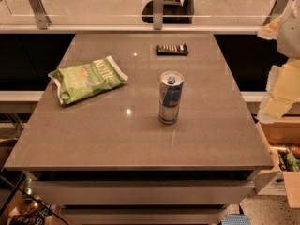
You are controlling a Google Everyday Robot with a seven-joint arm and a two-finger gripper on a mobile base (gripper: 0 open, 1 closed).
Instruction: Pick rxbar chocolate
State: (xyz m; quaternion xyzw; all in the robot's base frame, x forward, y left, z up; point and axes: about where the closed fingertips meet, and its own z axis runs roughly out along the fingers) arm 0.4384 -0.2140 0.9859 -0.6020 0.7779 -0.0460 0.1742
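Lying flat near the far edge of the table [93,139], a little right of its middle, is the rxbar chocolate [172,49], dark-wrapped with a row of pale markings. Nearer me a silver-blue can [170,97] stands upright, and a green chip bag [86,80] lies to the left. The gripper [281,90] hangs beyond the table's right edge, well apart from the bar. It is wide open.
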